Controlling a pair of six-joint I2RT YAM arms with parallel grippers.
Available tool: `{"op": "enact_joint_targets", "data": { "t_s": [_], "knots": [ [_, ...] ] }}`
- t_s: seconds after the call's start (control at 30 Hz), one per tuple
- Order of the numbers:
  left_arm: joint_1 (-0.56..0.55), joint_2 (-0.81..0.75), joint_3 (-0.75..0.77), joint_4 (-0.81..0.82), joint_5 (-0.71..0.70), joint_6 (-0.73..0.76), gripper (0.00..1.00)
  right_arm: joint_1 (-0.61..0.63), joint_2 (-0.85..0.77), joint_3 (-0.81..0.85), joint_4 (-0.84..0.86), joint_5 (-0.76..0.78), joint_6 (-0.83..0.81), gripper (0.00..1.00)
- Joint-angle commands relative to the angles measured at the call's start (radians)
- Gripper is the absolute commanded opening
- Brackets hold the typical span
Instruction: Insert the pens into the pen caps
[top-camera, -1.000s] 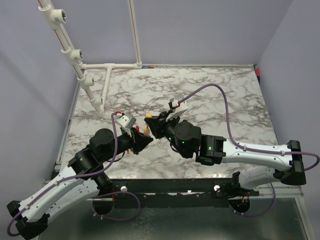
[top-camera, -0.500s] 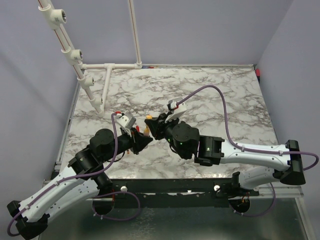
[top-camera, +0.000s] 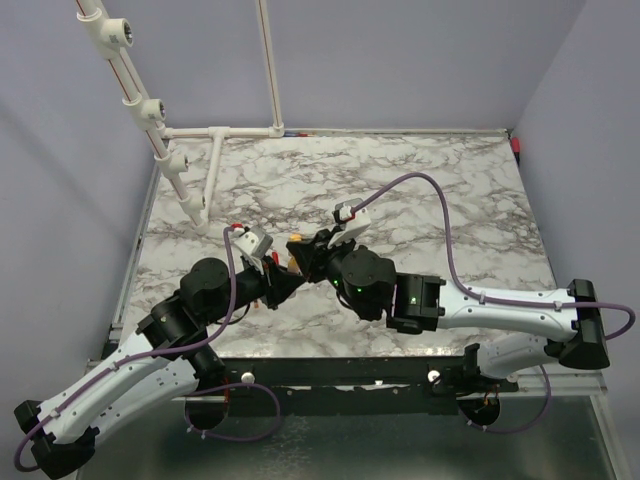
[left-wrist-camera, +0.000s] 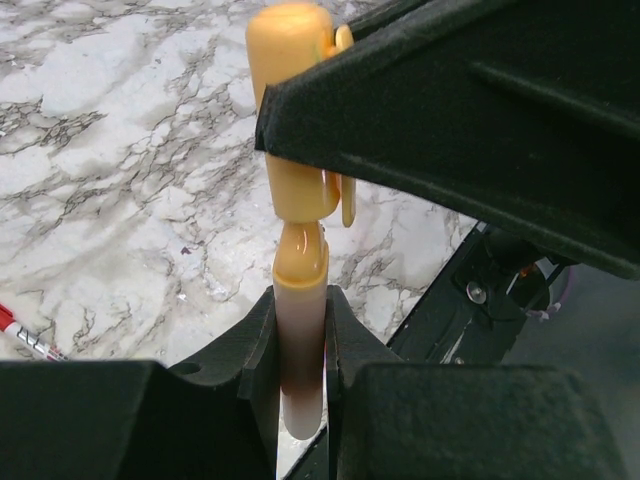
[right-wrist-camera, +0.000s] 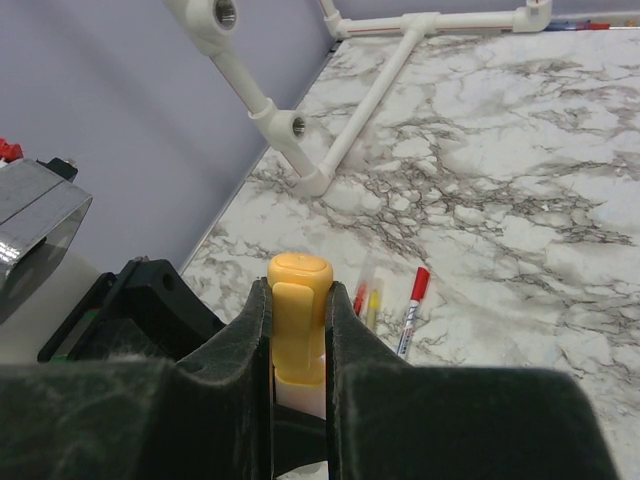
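My left gripper (top-camera: 281, 286) (left-wrist-camera: 300, 312) is shut on a pen (left-wrist-camera: 300, 350) with a pale barrel and a yellow-orange collar. My right gripper (top-camera: 301, 250) (right-wrist-camera: 299, 292) is shut on a yellow pen cap (left-wrist-camera: 293, 110) (right-wrist-camera: 299, 318). The two grippers meet nose to nose above the table's left middle. The pen's tip end sits in the mouth of the cap, in line with it. In the right wrist view the pale barrel (right-wrist-camera: 300, 398) shows just below the cap. In the top view only a small yellow spot (top-camera: 293, 262) shows between the fingers.
Several more pens lie on the marble table (top-camera: 420, 190) beyond the grippers: a red-capped one (right-wrist-camera: 411, 310) and two thin ones, red (right-wrist-camera: 358, 298) and yellow (right-wrist-camera: 372, 305). A red-ended pen (left-wrist-camera: 25, 342) shows at the left. A white pipe frame (top-camera: 165, 140) stands at the back left.
My right gripper has shifted a little left and nearer with the cap, closing onto the pen held by my left gripper. The left arm has stayed put.
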Motion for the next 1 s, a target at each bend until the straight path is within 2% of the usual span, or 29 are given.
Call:
{"op": "enact_joint_targets", "data": {
  "t_s": [0.0,0.5,0.97],
  "knots": [
    [0.0,-0.012,-0.009,0.019,-0.025,-0.007,0.0,0.019,0.024,-0.02,-0.003,-0.024,0.031,0.01],
    [0.002,-0.037,-0.008,0.007,-0.079,-0.009,0.0,0.049,0.01,-0.066,-0.013,0.001,0.07,0.01],
    [0.002,-0.054,-0.016,0.008,-0.11,-0.013,0.0,0.09,0.005,-0.063,0.006,-0.04,0.075,0.01]
  ]
}}
